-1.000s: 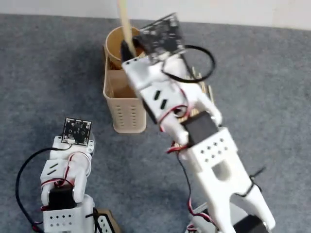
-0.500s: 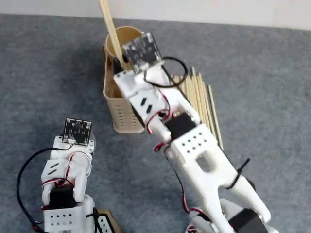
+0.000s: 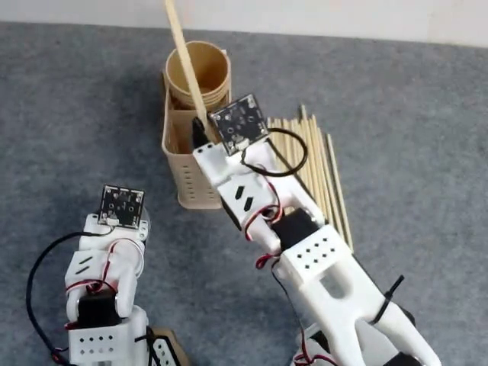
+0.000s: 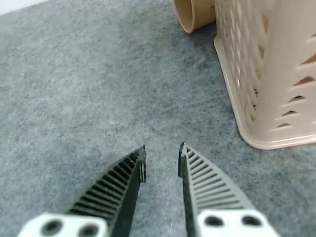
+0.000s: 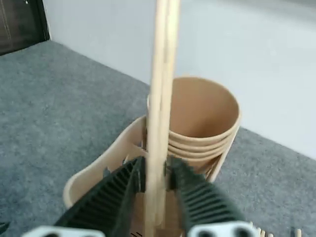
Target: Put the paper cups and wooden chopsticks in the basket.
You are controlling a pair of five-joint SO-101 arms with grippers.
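At the left side of the table, the left gripper (image 4: pixel 162 163) hangs low over the grey carpet (image 4: pixel 74 89), jaws parted with nothing between them, just beside the basket (image 3: pixel 194 183). Toward the basket's far end stands a stack of paper cups (image 3: pixel 200 72); it sits inside the rim. Those cups look light and thin-walled, so a hard squeeze would likely crush them; a gentle pinch on the rim seems best.

Over the basket's near compartment, the right gripper (image 5: pixel 154 173) is opening around a pair of wooden chopsticks (image 5: pixel 161 89). They pass straight between the jaws, near their lower end, with most of their length rising above the cups, tilted slightly. They should be light, stiff and smooth, so I judge they could pivot or slide in so low a pinch; a hold nearer the middle would be steadier.

Right of the arm, a loose row of chopsticks (image 3: pixel 320 168) lies flat on the carpet, well apart from both grippers.
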